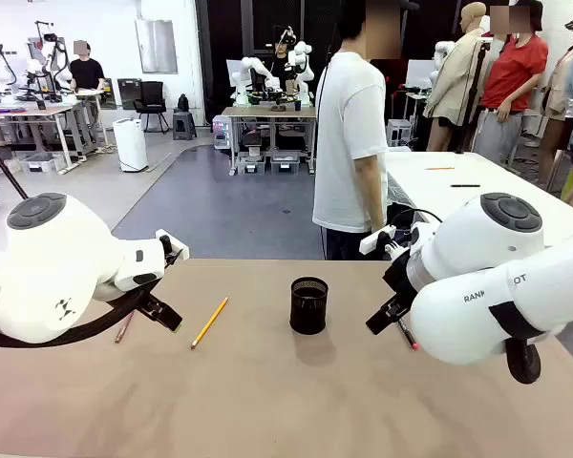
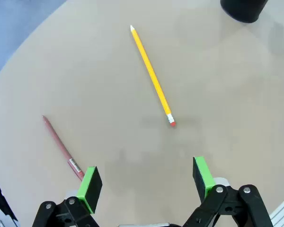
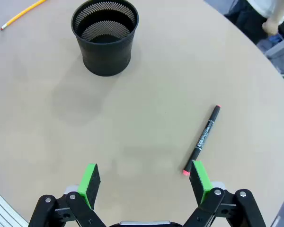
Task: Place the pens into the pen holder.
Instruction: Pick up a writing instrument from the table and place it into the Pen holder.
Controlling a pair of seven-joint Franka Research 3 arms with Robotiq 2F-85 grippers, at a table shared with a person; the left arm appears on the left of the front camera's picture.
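The worktop (image 1: 267, 401) is flat and light brown, and it sits in a big room with more tables and robots far behind.

The left claw (image 2: 146, 182) hangs over the worktop. Its two green pads (image 2: 91, 185) are wide apart and hold nothing. A brown pen (image 2: 62, 147) lies flat on the worktop, and its near end is just beside one pad. A bit farther out lies the yellow pencil (image 2: 152, 75), also flat. Its red rubber end points at the claw and its sharp tip points away. The brown pen and the pencil are apart from each other.

The right claw (image 3: 144, 182) hangs over the other side of the worktop. Its pads are wide apart too, with nothing between them. A black marker (image 3: 201, 140) with red ends lies flat there, and its near end is just beside one pad.

Farther out, near the middle of the worktop, stands the holder (image 3: 105, 45). It is a black mesh cup and it stands upright. In the front view it is between the pencil and the marker, well apart from both. All three lie outside it.

At the far side of the worktop stands a person (image 1: 349, 143) in a white shirt, side-on, with one arm hanging down.
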